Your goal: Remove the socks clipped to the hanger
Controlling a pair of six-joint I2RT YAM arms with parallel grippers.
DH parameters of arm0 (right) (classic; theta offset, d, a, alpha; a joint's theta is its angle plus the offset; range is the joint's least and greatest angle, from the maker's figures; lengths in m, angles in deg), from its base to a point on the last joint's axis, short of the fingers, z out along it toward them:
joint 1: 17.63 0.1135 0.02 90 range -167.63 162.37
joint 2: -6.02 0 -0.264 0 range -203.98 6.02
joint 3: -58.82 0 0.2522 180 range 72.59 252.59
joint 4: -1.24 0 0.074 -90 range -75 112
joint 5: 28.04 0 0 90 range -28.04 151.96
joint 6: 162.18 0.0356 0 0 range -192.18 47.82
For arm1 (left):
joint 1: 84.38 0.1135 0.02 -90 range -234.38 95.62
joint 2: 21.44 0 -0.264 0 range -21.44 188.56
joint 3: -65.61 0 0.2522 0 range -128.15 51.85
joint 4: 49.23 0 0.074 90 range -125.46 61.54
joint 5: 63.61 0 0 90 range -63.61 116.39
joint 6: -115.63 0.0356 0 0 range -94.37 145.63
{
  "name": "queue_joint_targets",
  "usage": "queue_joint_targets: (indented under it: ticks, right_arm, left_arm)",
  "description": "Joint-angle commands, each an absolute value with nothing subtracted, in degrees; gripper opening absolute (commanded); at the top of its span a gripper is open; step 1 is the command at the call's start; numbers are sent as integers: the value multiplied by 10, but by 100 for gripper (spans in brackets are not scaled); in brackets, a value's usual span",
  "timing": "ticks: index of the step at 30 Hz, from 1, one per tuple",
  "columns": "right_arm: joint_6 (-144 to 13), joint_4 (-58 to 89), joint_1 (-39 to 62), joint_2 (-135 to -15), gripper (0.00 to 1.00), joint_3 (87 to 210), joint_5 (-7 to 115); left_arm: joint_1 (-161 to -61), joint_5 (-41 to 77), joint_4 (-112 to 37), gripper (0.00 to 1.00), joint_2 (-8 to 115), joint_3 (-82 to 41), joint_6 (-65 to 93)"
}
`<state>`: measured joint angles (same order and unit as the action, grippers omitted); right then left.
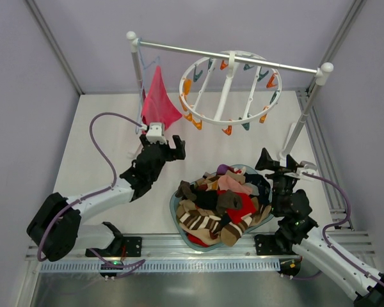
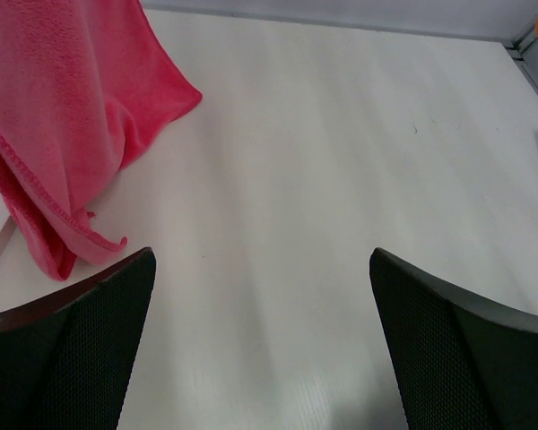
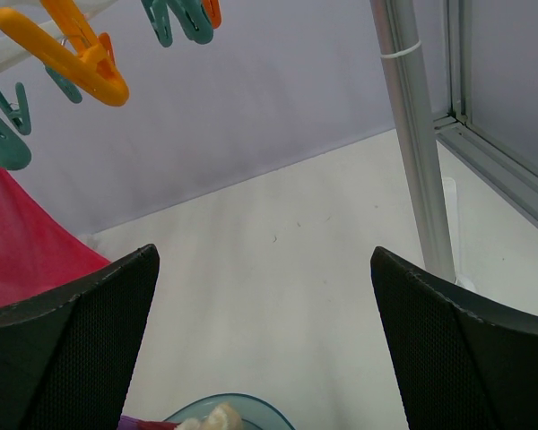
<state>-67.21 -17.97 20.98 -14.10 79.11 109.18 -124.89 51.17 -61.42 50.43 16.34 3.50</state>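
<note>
- Left claw [image 2: 262, 264]: jaws are spread wide, nothing is held.
- Right claw [image 3: 264, 260]: jaws are spread wide, nothing is held.
- Socks [image 1: 221, 204]: heaped in teal basin [image 1: 172, 203] between the arms.
- Hanger [image 1: 226, 93]: hung from rail [image 1: 179, 48], at 12 o'clock of the heap.

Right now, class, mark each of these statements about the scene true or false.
1. The white round plastic hanger hangs from the metal rail. True.
2. Fabric socks are clipped to that hanger. False: the socks lie piled in a blue bowl; the hanger's clips look bare.
3. The left gripper holds the pink cloth. False: the left gripper is open and empty; the pink cloth hangs free.
4. The right gripper is open. True.
</note>
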Motion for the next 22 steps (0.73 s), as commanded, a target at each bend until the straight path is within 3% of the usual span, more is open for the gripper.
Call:
queue_joint_targets:
  ticks: [1, 22]
  right_arm:
    - [-659, -209, 208, -139, 100, 790, 1099]
    - [-657, -210, 209, -142, 100, 789, 1096]
  left_arm:
    - [-1250, 493, -681, 100, 505, 162, 26]
    - [-1250, 534, -718, 100, 466, 209, 43]
